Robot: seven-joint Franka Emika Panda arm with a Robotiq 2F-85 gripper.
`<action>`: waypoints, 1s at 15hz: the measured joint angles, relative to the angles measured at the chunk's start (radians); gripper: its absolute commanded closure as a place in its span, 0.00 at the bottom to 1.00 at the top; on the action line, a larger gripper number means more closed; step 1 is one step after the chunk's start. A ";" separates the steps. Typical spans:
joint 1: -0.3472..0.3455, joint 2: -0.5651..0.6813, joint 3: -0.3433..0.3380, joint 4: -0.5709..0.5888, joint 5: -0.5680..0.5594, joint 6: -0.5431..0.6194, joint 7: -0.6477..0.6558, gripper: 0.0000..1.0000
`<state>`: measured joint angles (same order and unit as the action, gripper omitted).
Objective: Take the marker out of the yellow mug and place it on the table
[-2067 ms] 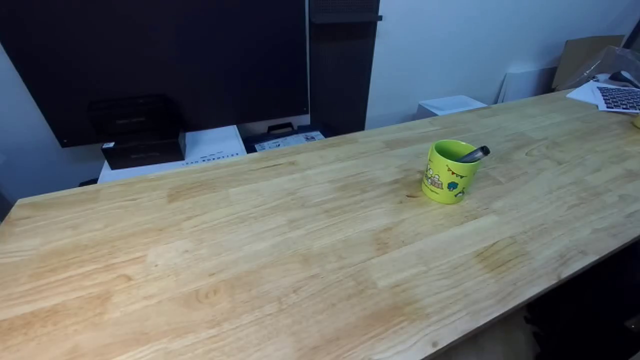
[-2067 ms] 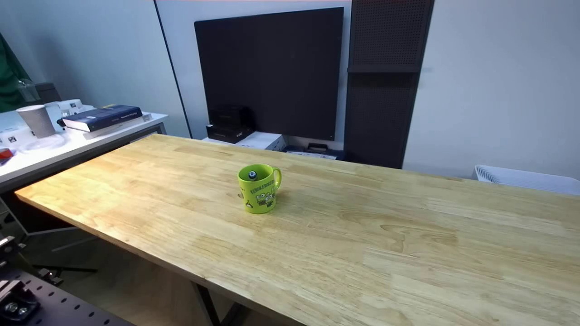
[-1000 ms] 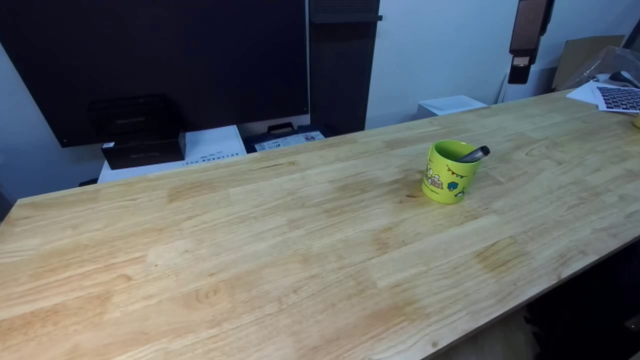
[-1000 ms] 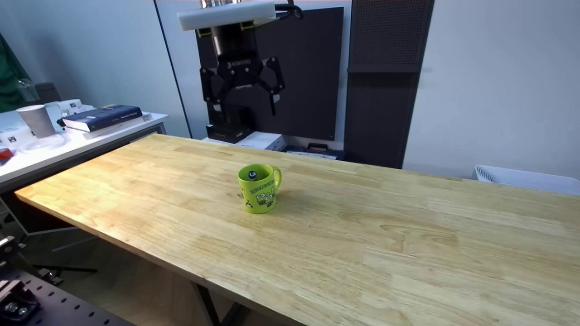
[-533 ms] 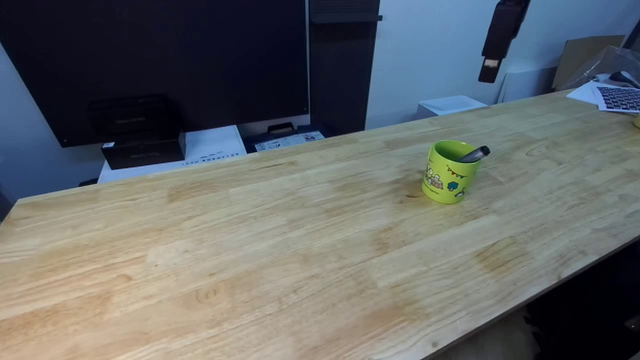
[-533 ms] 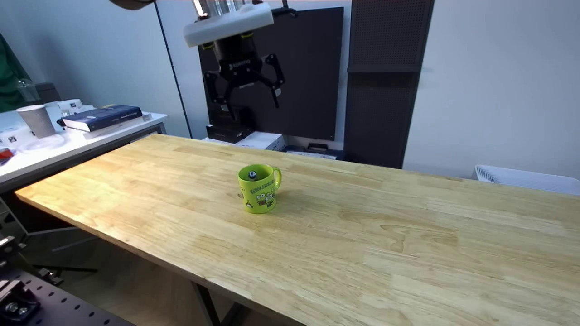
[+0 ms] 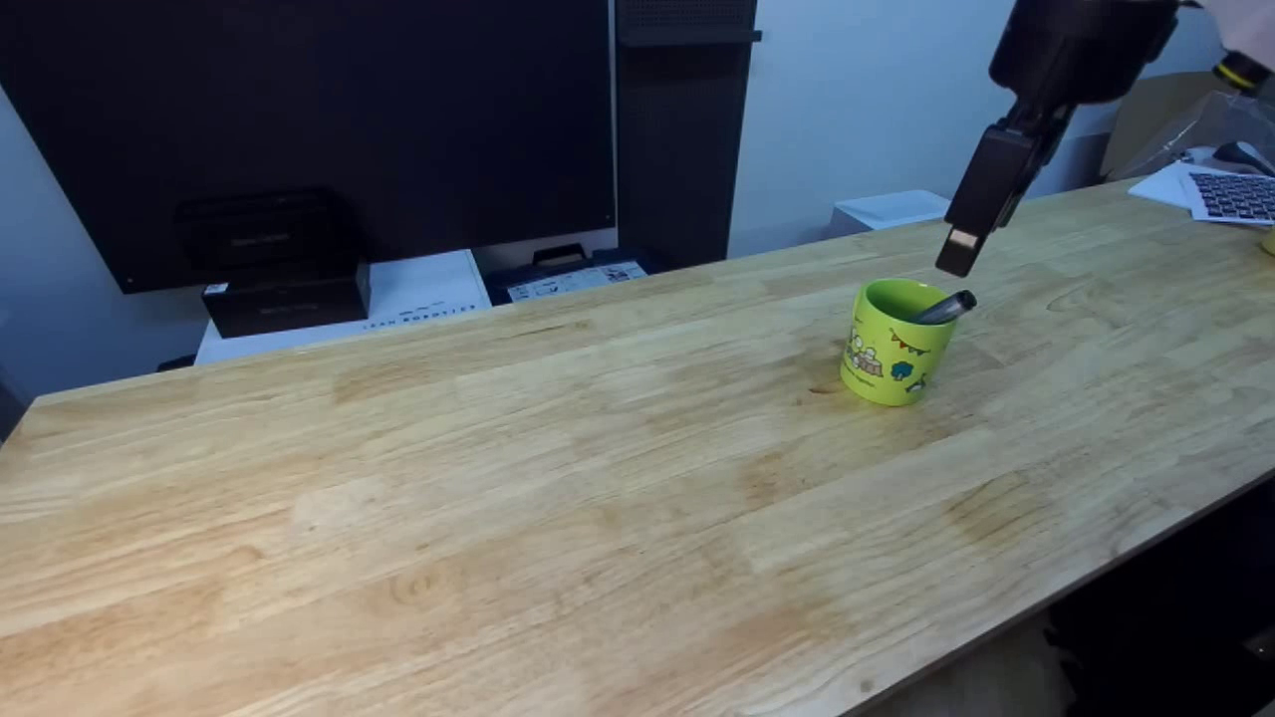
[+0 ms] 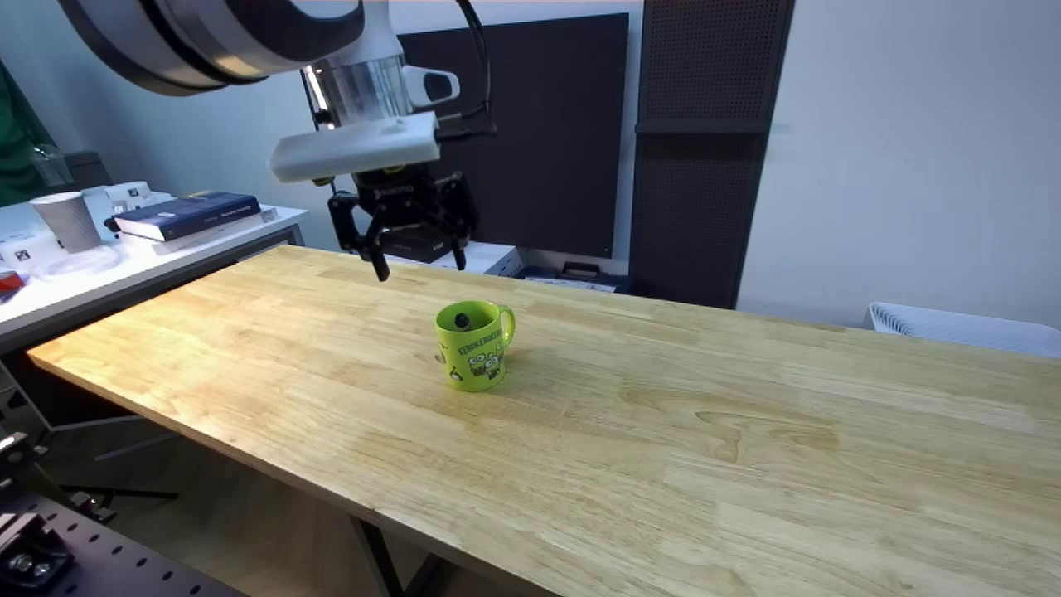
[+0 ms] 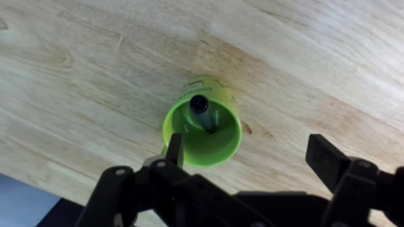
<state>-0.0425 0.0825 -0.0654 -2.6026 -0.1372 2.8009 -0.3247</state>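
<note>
inside 1 ylw mug (image 7: pixel 895 349): 1 blk marker (image 9: pixel 203 114), tilted.

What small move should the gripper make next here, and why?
Probably shift the open black two-finger gripper toward the left and top of the wrist view before lowering it: there, the dark stick-shaped marker, tilted inside the yellow-green cylindrical mug, shows left of the gripper's middle, and one finger covers part of the mug's rim.

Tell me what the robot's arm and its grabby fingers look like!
The arm is whitish and rounded, with dark bands and a shiny silvery section. A black cable runs beside it. Below a chunky white bar and yellow stripes, the gripper is black, with jointed links, round grey spots and blocky black fingers.
</note>
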 measured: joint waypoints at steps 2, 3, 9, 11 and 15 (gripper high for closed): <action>-0.004 0.000 0.003 -0.033 0.035 0.020 -0.010 0.00; -0.009 0.002 0.001 -0.044 0.036 0.038 -0.010 0.00; -0.052 0.045 -0.012 -0.053 0.033 0.113 -0.028 0.00; -0.063 0.066 -0.011 -0.052 0.039 0.118 -0.036 0.00; -0.095 0.116 -0.005 -0.046 0.056 0.131 -0.050 0.42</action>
<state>-0.1377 0.1984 -0.0703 -2.6486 -0.0813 2.9319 -0.3748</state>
